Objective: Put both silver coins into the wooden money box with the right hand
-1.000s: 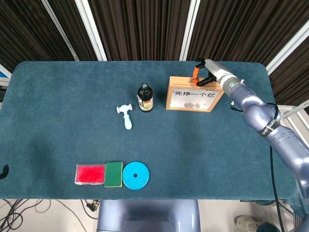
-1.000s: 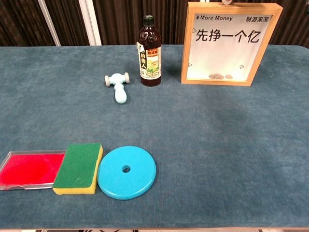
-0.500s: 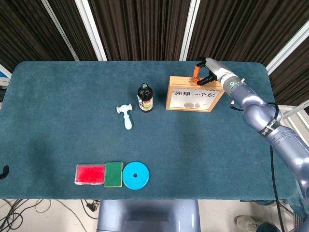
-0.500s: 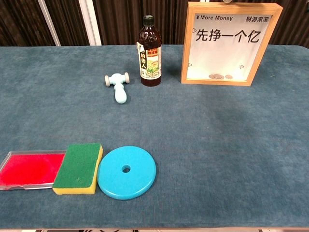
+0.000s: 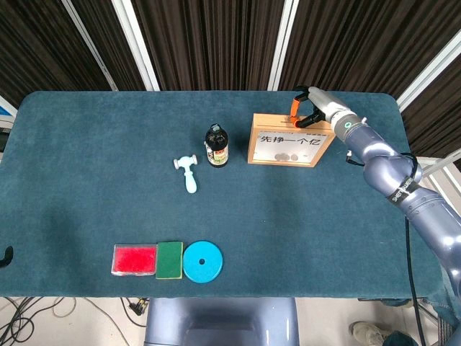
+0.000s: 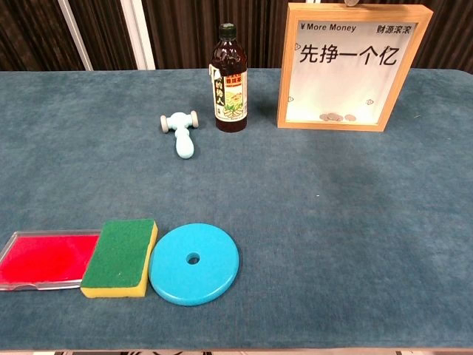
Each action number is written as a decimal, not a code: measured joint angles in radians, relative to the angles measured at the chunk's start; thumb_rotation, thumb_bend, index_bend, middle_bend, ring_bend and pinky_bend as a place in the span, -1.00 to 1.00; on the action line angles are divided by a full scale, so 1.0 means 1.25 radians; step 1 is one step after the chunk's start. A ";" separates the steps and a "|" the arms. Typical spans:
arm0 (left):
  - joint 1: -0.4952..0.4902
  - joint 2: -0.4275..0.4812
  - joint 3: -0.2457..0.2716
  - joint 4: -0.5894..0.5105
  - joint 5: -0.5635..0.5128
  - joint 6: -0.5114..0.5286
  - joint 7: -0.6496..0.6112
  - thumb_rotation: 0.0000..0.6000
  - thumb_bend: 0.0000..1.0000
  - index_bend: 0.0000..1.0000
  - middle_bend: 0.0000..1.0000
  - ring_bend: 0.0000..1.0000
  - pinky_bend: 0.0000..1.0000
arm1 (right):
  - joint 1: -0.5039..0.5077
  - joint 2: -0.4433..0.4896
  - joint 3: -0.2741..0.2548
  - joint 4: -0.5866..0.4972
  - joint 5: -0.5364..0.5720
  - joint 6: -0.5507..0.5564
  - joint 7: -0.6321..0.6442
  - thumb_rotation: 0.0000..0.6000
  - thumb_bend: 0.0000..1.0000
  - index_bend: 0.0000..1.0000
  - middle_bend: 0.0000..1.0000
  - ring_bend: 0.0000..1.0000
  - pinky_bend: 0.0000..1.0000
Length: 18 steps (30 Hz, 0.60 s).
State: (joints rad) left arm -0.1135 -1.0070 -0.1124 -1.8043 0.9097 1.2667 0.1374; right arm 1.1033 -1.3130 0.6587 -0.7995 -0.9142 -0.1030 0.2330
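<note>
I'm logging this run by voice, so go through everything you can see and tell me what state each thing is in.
Wooden money box: upright, coins at bottom behind window.
Coins: lying inside box.
Right hand: above box top, fingers apart; contents unclear.
Brown bottle: upright, capped.
Toy hammer: lying flat.
Red tray: flat.
Sponge: flat, green side up, beside tray.
Blue disc: flat, beside sponge.

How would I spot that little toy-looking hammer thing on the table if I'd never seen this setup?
Start at the tall dark glass bottle standing beside the wooden-framed money box at the far side of the teal table. Just to the bottle's left lies the small pale-blue hammer-shaped roller. It is the only light-blue thing lying flat there, with a rounded handle pointing toward the near edge.
</note>
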 measured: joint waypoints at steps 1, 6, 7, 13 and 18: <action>0.000 0.000 0.000 0.000 0.000 0.000 0.000 1.00 -0.20 -0.73 -1.00 -1.00 -1.00 | -0.001 0.001 0.000 -0.001 0.000 0.000 0.001 1.00 0.28 0.34 -0.84 -1.00 -1.00; 0.000 0.000 0.000 0.000 0.000 0.001 0.000 1.00 -0.20 -0.73 -1.00 -1.00 -1.00 | -0.002 0.002 -0.003 -0.001 -0.002 0.002 0.007 1.00 0.28 0.34 -0.84 -1.00 -1.00; 0.000 0.000 0.000 0.000 0.000 0.002 0.000 1.00 -0.20 -0.73 -1.00 -1.00 -1.00 | -0.002 0.002 -0.003 -0.001 -0.002 0.002 0.008 1.00 0.28 0.34 -0.84 -1.00 -1.00; 0.000 0.000 0.001 0.000 0.001 0.002 0.001 1.00 -0.19 -0.73 -1.00 -1.00 -1.00 | -0.003 0.003 -0.003 -0.002 -0.005 0.003 0.011 1.00 0.28 0.34 -0.84 -1.00 -1.00; -0.001 0.000 0.001 0.000 0.000 0.001 0.001 1.00 -0.19 -0.73 -1.00 -1.00 -1.00 | -0.003 0.003 -0.006 -0.001 -0.007 0.006 0.014 1.00 0.28 0.34 -0.84 -1.00 -1.00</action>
State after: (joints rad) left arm -0.1143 -1.0066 -0.1108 -1.8046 0.9097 1.2682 0.1386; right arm 1.0992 -1.3092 0.6517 -0.8003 -0.9233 -0.0961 0.2504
